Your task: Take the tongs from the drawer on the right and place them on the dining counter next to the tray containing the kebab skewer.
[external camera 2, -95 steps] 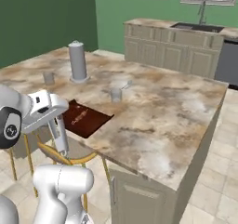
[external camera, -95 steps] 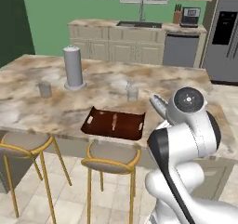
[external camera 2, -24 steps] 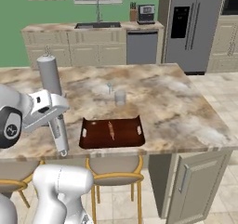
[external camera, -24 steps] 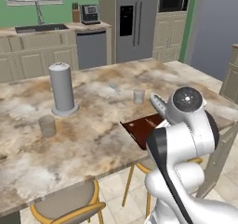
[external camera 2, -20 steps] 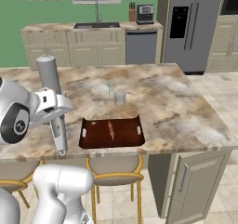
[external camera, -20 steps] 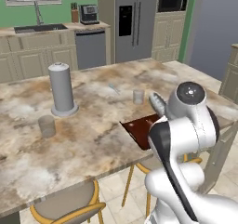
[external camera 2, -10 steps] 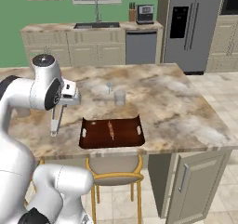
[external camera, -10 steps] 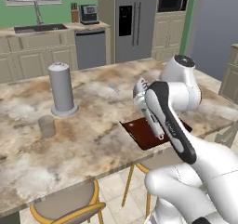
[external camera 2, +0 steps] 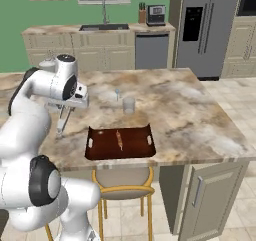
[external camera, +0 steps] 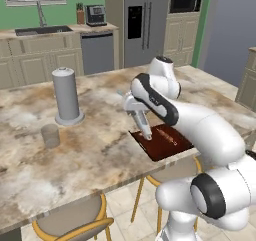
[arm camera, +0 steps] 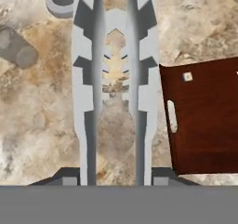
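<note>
The arm reaches out over the dining counter (external camera: 100,155), a wide tabletop of brown-and-cream marbled stone, with the gripper (external camera: 136,113) angled downward. Its fingers (arm camera: 65,175) are closed on the tongs (external camera: 143,126), pinching the grey metal arms near their upper end. In the left base view the tongs hang down and slant toward the near edge of the tabletop, their lower tip just above the far-left corner of the tray (external camera: 162,142). In the right base view the tongs (external camera 2: 62,121) slope down to the left of the tray (external camera 2: 107,145), with their tip close to the stone surface; whether it touches cannot be told.

The hand view looks straight along the tongs (arm camera: 88,79): two long grey arms run up the middle, side by side, with the ridged, scalloped teeth showing between them. The marbled tabletop (arm camera: 37,121) lies beneath them. The dark brown tray (arm camera: 204,121) sits just to the right, its cut-out handle slot on the edge nearest the tongs.

A kebab skewer (external camera 2: 119,136) lies in the middle of the tray. A tall grey cylinder (external camera: 67,96) stands upright on the tabletop, well to the left, with a small grey cup (external camera: 50,136) nearer the edge. A glass (external camera 2: 129,105) stands behind the tray. Yellow-framed stools (external camera: 72,225) stand along the near side.
</note>
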